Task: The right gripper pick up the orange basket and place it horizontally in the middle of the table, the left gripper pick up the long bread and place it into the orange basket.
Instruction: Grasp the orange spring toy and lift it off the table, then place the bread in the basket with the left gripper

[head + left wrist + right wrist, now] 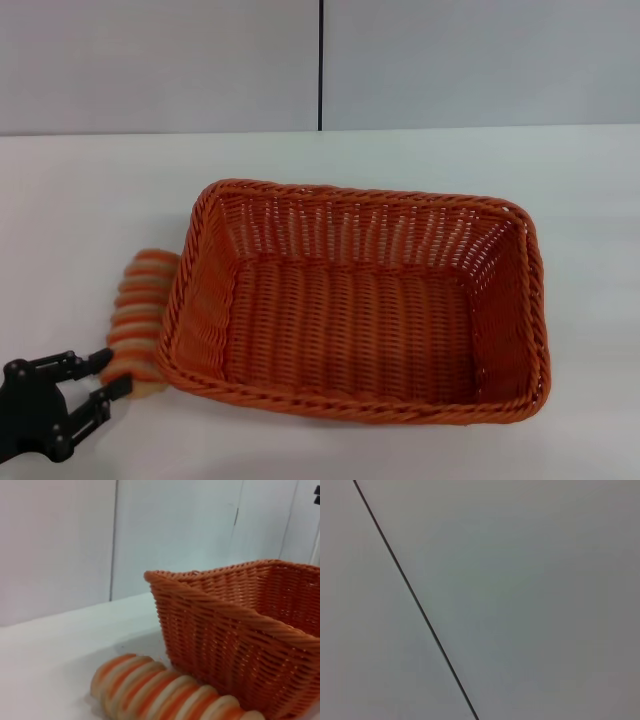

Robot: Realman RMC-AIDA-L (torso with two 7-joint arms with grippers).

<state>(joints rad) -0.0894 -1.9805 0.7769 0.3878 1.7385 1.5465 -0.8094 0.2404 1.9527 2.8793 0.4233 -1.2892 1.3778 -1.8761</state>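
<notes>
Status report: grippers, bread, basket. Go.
Left gripper open at long bread's near end, not gripping. Right gripper out of view. Orange basket mid-table, empty; bread outside against its left wall.

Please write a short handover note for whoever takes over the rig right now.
Left gripper: open, low at the table's near left, fingers at the near end of the small cream-and-orange striped toy loaf, not gripping it.
Right gripper: out of sight; its wrist camera faces only a wall.
Large rectangular orange wicker basket: lying lengthwise mid-table on the plain white table, nothing inside.
Loaf: on the table against the basket's left outer wall.
Done: basket placed. Left: grasp the loaf and put it in the basket.
</notes>
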